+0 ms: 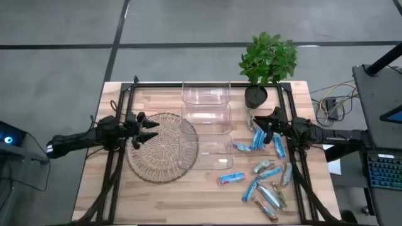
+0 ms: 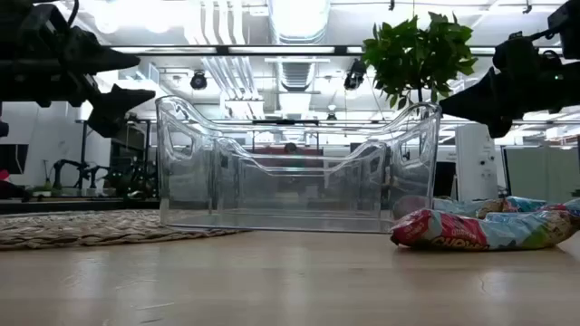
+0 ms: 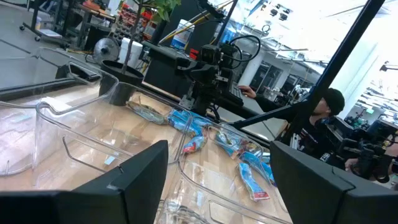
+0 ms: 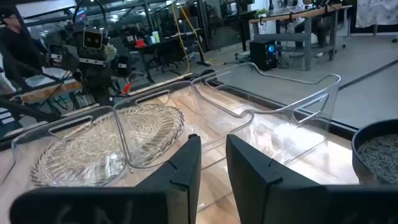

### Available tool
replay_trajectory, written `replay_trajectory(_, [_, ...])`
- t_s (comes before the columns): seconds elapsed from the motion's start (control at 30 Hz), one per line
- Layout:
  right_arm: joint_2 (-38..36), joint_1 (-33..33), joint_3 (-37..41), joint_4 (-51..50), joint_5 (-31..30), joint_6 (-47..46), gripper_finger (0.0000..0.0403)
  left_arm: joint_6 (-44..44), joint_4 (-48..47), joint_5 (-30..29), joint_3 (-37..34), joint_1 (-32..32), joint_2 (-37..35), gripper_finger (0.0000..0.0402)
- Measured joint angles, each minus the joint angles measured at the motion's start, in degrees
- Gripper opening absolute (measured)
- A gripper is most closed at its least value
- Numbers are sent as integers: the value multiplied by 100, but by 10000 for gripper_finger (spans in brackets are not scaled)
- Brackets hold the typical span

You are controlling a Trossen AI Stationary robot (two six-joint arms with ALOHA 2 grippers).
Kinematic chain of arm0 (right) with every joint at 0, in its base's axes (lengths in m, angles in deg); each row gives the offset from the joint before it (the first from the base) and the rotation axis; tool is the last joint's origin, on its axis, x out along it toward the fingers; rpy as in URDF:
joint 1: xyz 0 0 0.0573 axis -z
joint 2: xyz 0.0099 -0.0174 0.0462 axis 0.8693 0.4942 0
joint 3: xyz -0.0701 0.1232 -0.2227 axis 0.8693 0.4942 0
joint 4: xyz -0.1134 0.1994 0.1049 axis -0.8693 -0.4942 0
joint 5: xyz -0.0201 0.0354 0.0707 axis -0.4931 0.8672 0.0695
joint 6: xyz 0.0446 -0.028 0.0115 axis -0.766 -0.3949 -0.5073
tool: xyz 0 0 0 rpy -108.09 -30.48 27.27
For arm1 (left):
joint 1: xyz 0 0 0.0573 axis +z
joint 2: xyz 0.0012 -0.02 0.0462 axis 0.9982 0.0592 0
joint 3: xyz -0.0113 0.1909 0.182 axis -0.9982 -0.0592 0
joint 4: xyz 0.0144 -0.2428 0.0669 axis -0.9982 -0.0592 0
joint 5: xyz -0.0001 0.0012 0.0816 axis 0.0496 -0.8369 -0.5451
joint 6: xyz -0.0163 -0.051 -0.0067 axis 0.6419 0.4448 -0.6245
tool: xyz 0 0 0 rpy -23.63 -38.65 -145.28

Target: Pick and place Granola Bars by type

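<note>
Several granola bars lie scattered flat on the table's right side, most of them blue, some silvery-tan. One bar with a pink-red end lies nearer the middle, and it is the nearest bar in the low view. The bars also show in the left wrist view. My right gripper hovers above the far end of the scatter, fingers narrowly apart and holding nothing. My left gripper hangs wide open over the round woven mat, raised off it.
Three clear plastic bins stand in a row from far to near down the table's middle. A potted plant sits at the far right corner. Black frame rails run along both sides. A person sits beyond the table.
</note>
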Motion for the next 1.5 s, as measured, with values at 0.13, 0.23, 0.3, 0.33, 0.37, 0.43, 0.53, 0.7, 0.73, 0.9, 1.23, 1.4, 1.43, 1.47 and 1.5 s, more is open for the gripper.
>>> replay_trajectory(0.13, [0,0,1,0,0,0,68,2,0,0,0,-1,0,261])
replay_trajectory(0.23, [0,0,2,0,0,0,68,0,0,0,0,-2,0,261])
replay_trajectory(0.3, [0,0,0,0,0,0,68,0,2,0,0,-2,0,261])
replay_trajectory(0.33, [0,-1,1,0,0,0,68,0,1,0,0,-1,0,261])
replay_trajectory(0.37, [0,-1,1,0,0,0,68,1,1,0,0,0,0,261])
replay_trajectory(0.43, [0,0,0,0,0,0,68,0,1,0,0,0,0,261])
replay_trajectory(0.53, [0,0,0,0,0,2,68,0,0,0,0,-2,0,261])
replay_trajectory(0.7, [0,0,2,0,0,0,68,1,0,0,0,-2,0,261])
replay_trajectory(0.73, [0,0,1,0,0,0,68,1,0,0,0,-2,0,261])
replay_trajectory(0.9, [0,0,2,0,0,0,68,0,0,0,0,0,0,261])
replay_trajectory(1.23, [9,0,2,-2,2,2,71,0,0,0,0,-2,0,261])
replay_trajectory(1.4, [9,0,0,71,274,171,105,1,0,0,0,-1,0,261])
replay_trajectory(1.43, [9,-2,-11,80,328,225,115,0,1,0,0,-2,0,261])
replay_trajectory(1.47, [9,0,-63,15,339,253,127,1,0,0,0,-2,0,261])
replay_trajectory(1.5, [24,0,-153,-65,343,298,139,0,1,0,0,-2,0,261])
